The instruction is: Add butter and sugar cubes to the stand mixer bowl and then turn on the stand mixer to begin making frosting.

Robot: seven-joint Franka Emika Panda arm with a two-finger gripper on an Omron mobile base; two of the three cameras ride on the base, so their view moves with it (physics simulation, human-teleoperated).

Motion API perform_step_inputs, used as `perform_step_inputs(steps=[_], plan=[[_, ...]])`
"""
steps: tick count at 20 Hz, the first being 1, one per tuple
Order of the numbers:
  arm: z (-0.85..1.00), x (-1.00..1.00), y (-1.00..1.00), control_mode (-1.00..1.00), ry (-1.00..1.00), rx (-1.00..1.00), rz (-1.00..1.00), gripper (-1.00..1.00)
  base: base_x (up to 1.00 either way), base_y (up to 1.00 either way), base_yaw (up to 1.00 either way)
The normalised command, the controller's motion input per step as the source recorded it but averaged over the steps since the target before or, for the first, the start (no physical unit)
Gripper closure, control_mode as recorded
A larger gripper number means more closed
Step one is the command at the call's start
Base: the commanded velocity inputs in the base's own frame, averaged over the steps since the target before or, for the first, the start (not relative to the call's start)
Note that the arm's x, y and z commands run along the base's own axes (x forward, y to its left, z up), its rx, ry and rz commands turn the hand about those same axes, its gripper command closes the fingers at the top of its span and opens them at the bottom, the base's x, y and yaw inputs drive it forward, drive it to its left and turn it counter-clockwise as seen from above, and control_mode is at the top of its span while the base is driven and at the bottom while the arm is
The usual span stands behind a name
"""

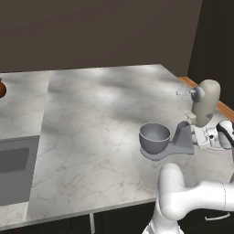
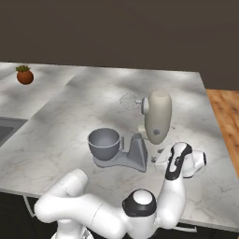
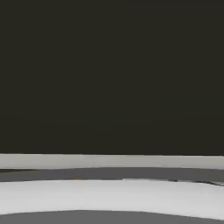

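Observation:
The stand mixer (image 1: 204,104) (image 2: 156,116) stands on the marble counter with its cream head tilted up and its wire whisk (image 1: 183,93) (image 2: 129,100) raised. The grey stand mixer bowl (image 1: 154,137) (image 2: 103,142) sits on the mixer's flat base and looks empty. My gripper (image 1: 197,133) (image 2: 159,160) hovers low just behind the mixer's curved neck, pointing at it, and holds nothing. Its fingers are hard to make out. The butter and the sugar cubes are out of view. The hand view gives a dark wall above a pale band.
A sink (image 1: 13,169) is set into the counter at the far left. A small potted plant (image 2: 24,75) stands at the back left. The counter (image 1: 100,119) ends at the right above a wooden floor (image 2: 224,116). My own arm (image 2: 175,186) crowds the near right corner.

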Motion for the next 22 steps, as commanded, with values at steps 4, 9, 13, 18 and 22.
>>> perform_step_inputs(steps=[4,9,13,18,22], plan=[[-0.10,-0.03,0.18,-1.00,0.00,0.01,0.00,-1.00,0.00,0.00,0.00],[-0.15,0.00,0.16,-1.00,0.00,0.01,0.00,-1.00,0.00,0.00,0.00],[-0.19,0.00,0.06,-1.00,0.00,0.01,0.00,1.00,0.00,0.00,0.00],[-0.23,0.00,0.00,-1.00,0.01,0.01,0.00,1.00,0.00,0.00,0.00],[-0.23,-0.01,0.00,-1.00,0.01,0.00,0.00,1.00,0.00,0.00,0.00]])
